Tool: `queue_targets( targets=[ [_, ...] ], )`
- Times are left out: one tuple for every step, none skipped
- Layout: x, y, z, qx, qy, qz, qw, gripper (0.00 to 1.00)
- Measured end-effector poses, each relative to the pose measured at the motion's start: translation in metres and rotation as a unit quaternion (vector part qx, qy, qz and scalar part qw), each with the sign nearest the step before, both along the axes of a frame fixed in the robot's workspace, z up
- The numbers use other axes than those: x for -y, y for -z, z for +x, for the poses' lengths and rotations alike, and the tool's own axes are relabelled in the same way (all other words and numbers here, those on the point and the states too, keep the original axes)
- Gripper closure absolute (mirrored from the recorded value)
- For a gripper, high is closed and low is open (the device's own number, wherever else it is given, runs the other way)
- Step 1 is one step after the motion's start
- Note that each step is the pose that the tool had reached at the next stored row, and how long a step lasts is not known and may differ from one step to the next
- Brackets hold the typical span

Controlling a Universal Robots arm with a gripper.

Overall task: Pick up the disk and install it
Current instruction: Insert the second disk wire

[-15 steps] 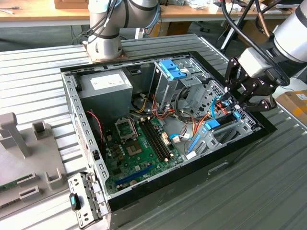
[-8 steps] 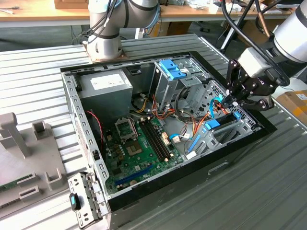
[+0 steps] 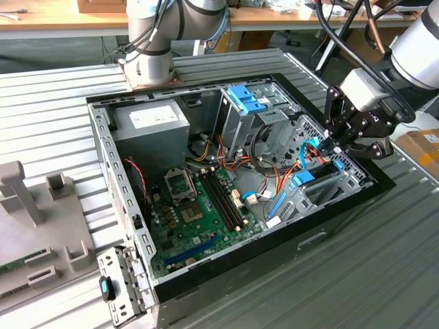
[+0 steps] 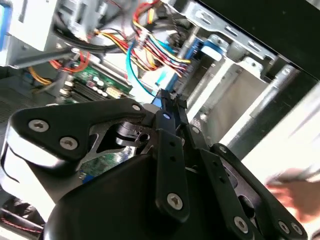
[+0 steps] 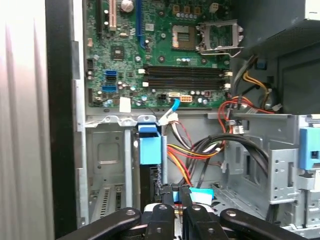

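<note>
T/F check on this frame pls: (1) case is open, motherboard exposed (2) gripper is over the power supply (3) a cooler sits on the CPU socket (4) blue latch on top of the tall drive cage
1. True. The case lies open and the green motherboard is exposed.
2. False. The gripper is at the drive-bay end, on the exterior view's right; the power supply sits in the far corner, well apart from it.
3. False. The CPU socket is bare, with no cooler on it.
4. True. A blue latch tops the tall metal cage.
</note>
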State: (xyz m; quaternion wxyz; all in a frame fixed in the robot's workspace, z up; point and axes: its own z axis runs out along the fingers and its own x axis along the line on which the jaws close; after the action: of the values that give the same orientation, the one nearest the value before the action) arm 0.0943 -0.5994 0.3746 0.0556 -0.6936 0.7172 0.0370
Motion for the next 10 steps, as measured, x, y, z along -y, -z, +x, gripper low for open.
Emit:
queue_targets(
  targets=[
    [-0.0002, 0.0003, 0.0001, 0.0000, 0.000, -0.0186, 0.9998, 0.84],
    [-0.0003, 0.0006, 0.0001, 0.0000, 0.000, -0.0282, 0.9996, 0.84],
    [-0.0003, 0.0010, 0.0000, 0.0000, 0.000, -0.0318, 0.9995, 0.84],
    [-0.0004, 0.0021, 0.0000, 0.0000, 0.000, -0.0333, 0.9994, 0.84],
    [-0.0005, 0.0046, 0.0000, 0.0000, 0.000, -0.0330, 0.9995, 0.84],
    [-0.0006, 0.0059, 0.0001, 0.0000, 0.000, -0.0331, 0.9995, 0.84],
    [-0.0007, 0.0071, 0.0006, -0.0002, 0.000, -0.0331, 0.9995, 0.84],
    [-0.0009, 0.0079, 0.0015, -0.0004, 0.000, -0.0331, 0.9995, 0.84],
    [-0.0008, 0.0079, 0.0015, -0.0004, 0.000, -0.0333, 0.9994, 0.84],
    [-0.0009, 0.0080, 0.0015, -0.0004, 0.000, -0.0334, 0.9994, 0.84]
  ],
)
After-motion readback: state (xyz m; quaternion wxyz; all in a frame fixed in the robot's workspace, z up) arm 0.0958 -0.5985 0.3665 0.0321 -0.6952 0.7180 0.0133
